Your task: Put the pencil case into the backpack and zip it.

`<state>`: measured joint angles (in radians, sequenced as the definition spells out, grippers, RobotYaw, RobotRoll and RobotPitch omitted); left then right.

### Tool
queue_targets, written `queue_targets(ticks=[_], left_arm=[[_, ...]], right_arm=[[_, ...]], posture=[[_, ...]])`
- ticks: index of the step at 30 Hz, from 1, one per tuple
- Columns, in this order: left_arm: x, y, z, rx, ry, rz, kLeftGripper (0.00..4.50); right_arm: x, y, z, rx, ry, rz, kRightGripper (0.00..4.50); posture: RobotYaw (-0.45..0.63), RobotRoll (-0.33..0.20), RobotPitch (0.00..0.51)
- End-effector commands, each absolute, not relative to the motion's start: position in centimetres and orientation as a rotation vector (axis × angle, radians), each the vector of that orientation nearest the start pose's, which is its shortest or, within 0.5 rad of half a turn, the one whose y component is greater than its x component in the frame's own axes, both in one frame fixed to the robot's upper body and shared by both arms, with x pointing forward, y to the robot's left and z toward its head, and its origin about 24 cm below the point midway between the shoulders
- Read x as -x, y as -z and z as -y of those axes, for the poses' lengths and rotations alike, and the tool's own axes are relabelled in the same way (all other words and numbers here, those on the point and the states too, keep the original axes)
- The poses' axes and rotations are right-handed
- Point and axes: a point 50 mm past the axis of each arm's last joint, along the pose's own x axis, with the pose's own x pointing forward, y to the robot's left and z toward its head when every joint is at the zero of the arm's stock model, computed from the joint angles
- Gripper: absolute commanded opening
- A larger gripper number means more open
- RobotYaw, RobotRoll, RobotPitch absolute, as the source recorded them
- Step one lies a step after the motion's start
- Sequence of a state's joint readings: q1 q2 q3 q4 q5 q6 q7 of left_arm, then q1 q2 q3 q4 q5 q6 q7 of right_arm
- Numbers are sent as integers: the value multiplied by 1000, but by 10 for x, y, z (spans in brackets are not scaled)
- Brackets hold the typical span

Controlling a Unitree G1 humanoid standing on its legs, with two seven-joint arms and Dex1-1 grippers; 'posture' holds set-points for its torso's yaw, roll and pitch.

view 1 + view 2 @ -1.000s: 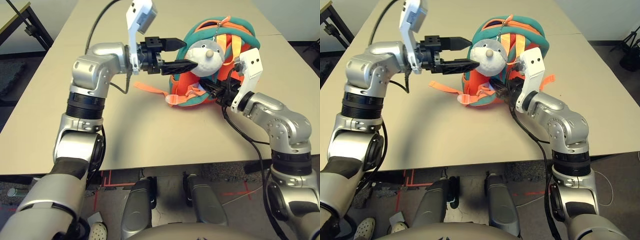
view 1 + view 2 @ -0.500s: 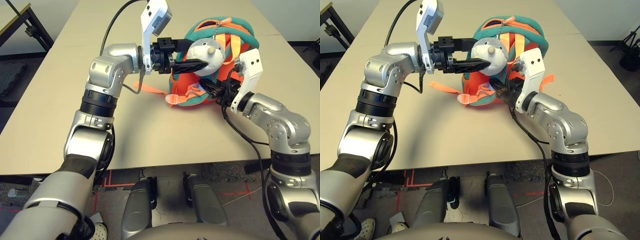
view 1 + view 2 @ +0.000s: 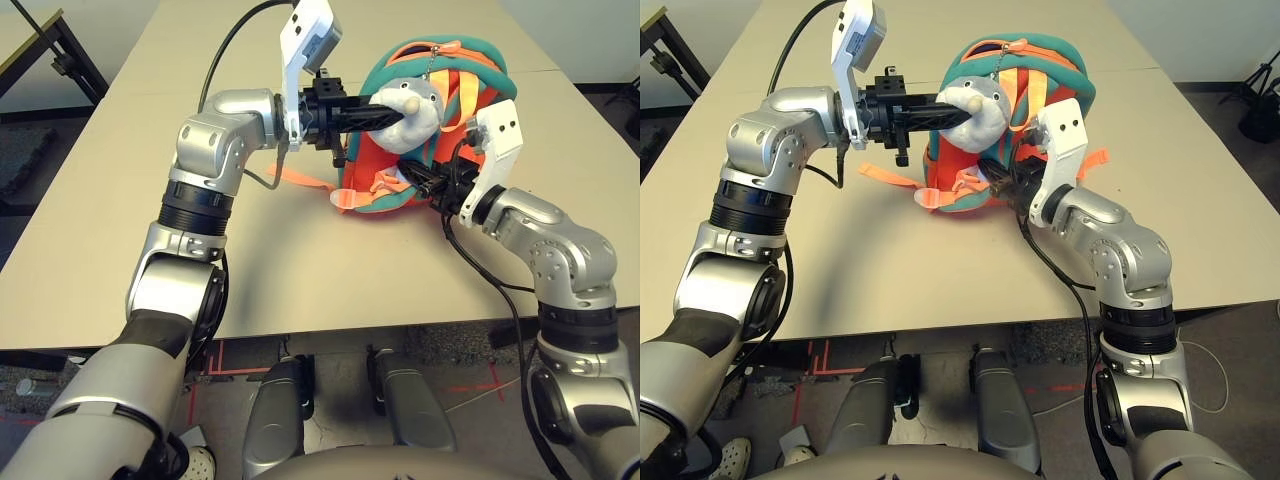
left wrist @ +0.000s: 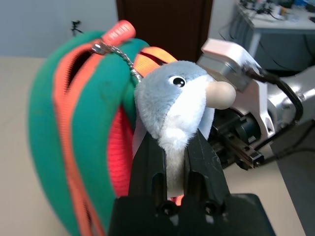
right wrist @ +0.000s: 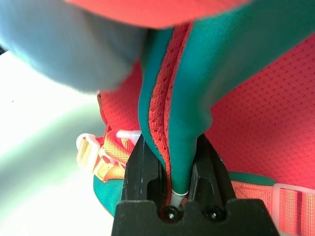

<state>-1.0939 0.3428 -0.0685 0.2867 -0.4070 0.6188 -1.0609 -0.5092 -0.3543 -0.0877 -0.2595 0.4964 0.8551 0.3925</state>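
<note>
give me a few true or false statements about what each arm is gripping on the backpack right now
1. The left gripper has its fingers closed on the plush toy. True.
2. The right gripper is open and clear of the backpack. False: its fingers pinch the backpack's teal trim.
3. The backpack lies on the floor. False: it sits on the table.
4. The plush toy hangs from a small metal chain. True.
5. The pencil case lies on the table beside the backpack. False: none lies there.
</note>
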Motion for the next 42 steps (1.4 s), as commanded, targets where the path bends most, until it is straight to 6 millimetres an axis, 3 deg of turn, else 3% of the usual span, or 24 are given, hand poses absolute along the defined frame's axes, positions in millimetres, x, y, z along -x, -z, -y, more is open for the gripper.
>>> queue_targets(ticks=[1, 9, 13, 19, 30, 42], left_arm=[[-338, -295, -93, -107, 1293, 172, 144], [-347, -305, -149, -102, 1051, 172, 144], [-347, -300, -161, -96, 1019, 136, 144], [-349, -271, -176, -128, 962, -1, 144], [-345, -194, -191, -173, 934, -336, 143], [-352, -138, -187, -226, 920, -483, 143]], right_arm=[[-303, -167, 144, -70, -648, -138, 386], [-304, -165, 143, -75, -648, -143, 386], [-305, -164, 142, -76, -652, -143, 386], [-307, -164, 140, -76, -656, -141, 386], [-308, -165, 141, -76, -648, -135, 386], [-310, -165, 142, -72, -643, -133, 385]], posture=[[-128, 0, 152], [-114, 0, 157], [-110, 0, 157], [-109, 0, 158], [-113, 0, 163], [-117, 0, 157]])
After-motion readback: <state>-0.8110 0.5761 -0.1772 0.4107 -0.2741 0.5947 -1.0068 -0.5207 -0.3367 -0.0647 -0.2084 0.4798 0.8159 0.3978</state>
